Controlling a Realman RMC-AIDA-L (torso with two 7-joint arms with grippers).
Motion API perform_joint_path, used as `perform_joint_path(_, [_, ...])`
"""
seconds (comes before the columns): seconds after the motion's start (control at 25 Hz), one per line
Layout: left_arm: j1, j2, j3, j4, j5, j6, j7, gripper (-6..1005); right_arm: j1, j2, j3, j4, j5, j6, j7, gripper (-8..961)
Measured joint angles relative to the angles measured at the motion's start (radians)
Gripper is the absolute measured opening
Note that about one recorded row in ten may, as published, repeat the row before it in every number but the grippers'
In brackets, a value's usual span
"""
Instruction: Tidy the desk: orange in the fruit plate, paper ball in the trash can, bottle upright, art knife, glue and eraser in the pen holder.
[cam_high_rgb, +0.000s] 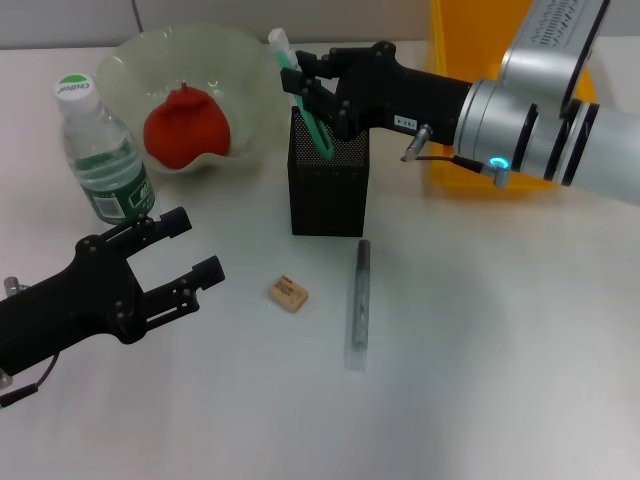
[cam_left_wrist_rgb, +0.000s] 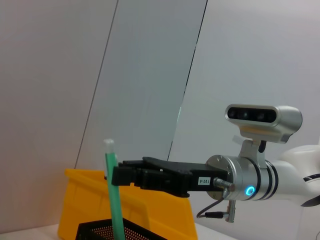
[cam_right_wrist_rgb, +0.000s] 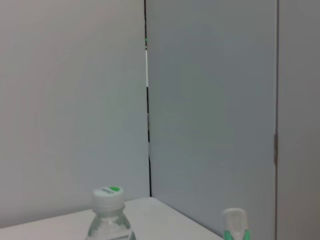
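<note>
A green glue stick (cam_high_rgb: 300, 95) with a white cap leans in the black mesh pen holder (cam_high_rgb: 328, 190); my right gripper (cam_high_rgb: 303, 82) is shut on its upper part. The left wrist view shows the same glue stick (cam_left_wrist_rgb: 113, 195) and right gripper (cam_left_wrist_rgb: 114, 176). The orange (cam_high_rgb: 186, 127) lies in the pale fruit plate (cam_high_rgb: 240, 60). The bottle (cam_high_rgb: 102, 150) stands upright at the left, its cap (cam_right_wrist_rgb: 108, 193) showing in the right wrist view. The eraser (cam_high_rgb: 288, 293) and the grey art knife (cam_high_rgb: 360, 300) lie on the table. My left gripper (cam_high_rgb: 180, 252) is open near the bottle. The paper ball is out of view.
The yellow trash can (cam_high_rgb: 455, 40) stands at the back right, behind my right arm, and appears as a yellow bin (cam_left_wrist_rgb: 82, 200) in the left wrist view. The eraser and knife lie in front of the pen holder, between the two arms.
</note>
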Motion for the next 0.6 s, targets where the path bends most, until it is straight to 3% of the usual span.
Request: perform_joint_path(0.6, [-0.001,0.000,0.003,0.000,0.002,-0.004,0.024,768,0.006,0.000,-0.001,0.011,0.000,0.035,0.003,202])
